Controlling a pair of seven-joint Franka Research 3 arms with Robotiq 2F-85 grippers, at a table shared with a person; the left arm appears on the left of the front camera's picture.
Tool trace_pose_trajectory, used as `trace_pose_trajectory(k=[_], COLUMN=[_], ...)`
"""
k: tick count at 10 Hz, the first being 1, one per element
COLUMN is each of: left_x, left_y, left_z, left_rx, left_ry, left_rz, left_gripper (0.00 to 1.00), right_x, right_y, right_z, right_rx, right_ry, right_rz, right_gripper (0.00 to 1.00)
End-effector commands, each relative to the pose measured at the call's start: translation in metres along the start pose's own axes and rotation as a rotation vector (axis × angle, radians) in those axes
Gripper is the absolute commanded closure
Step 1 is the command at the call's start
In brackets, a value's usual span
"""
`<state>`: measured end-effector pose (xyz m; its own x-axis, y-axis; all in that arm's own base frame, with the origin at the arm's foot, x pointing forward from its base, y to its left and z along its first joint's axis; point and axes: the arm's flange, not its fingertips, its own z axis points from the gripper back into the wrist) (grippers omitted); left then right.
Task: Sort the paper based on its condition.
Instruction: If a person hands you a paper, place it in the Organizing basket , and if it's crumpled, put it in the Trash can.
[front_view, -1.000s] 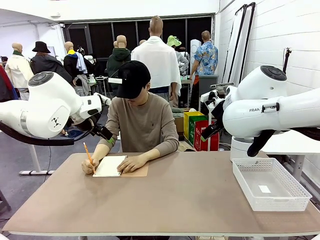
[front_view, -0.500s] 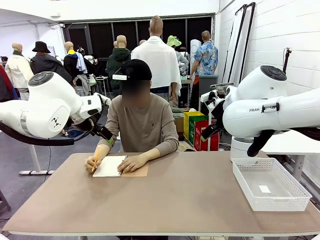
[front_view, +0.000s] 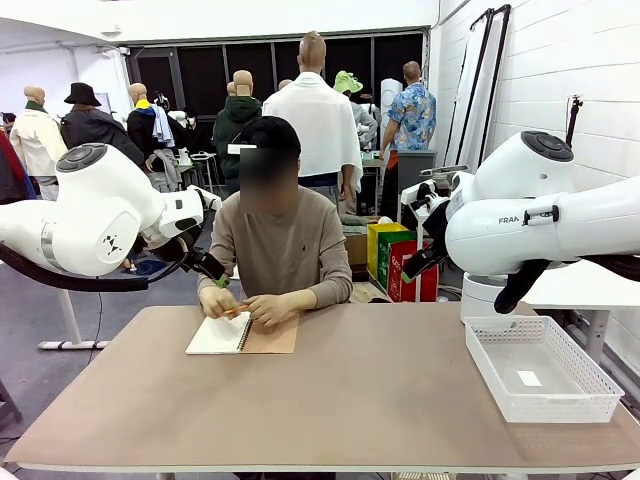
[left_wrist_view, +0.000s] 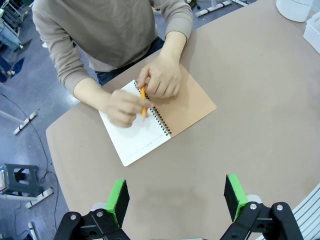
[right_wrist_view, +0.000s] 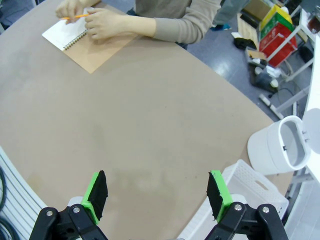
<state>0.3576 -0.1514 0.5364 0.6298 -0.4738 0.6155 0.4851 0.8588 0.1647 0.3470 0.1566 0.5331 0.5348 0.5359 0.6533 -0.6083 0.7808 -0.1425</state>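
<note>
Left hand (left_wrist_view: 175, 186) wide; right hand (right_wrist_view: 156, 179) wide; person's hands (left_wrist_view: 162, 80) holding pencil (left_wrist_view: 143, 95) over notebook (left_wrist_view: 140, 140).

Pincers, black with green pads: two, left pincer (left_wrist_view: 175, 197) and right pincer (right_wrist_view: 156, 192). Tan rounded worktop (front_view: 380, 400): one. Spiral-bound notebook, brown cardboard cover, white page up (left_wrist_view: 145, 137): one, ahead of left pincer. Orange pencil (left_wrist_view: 143, 96): one. Person's hands: two, hand on white page (left_wrist_view: 122, 106) and hand over spiral binding (left_wrist_view: 161, 80). White plastic lattice basket (front_view: 555, 405): one, beside right pincer. Small white slip (front_view: 530, 378) inside: one.
</note>
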Motion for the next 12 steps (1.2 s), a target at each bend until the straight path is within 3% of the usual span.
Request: trace_pose_trajectory(k=[1, 12], left_x=[0.0002, 0.0002], left_y=[-0.0001, -0.0001], left_z=[0.0003, 0.0003], left_rx=[-0.001, -0.001], left_ry=[-0.001, -0.001], left_rz=[-0.005, -0.005], left_gripper=[0.0, 0.0], right_x=[0.0003, 0.0003], right_y=[-0.0002, -0.0002], right_z=[-0.0006, -0.0006], right_rx=[0.0, 0.0], right_ry=[-0.003, -0.003], right_rz=[-0.002, -0.002], right_gripper=[0.0, 0.0])
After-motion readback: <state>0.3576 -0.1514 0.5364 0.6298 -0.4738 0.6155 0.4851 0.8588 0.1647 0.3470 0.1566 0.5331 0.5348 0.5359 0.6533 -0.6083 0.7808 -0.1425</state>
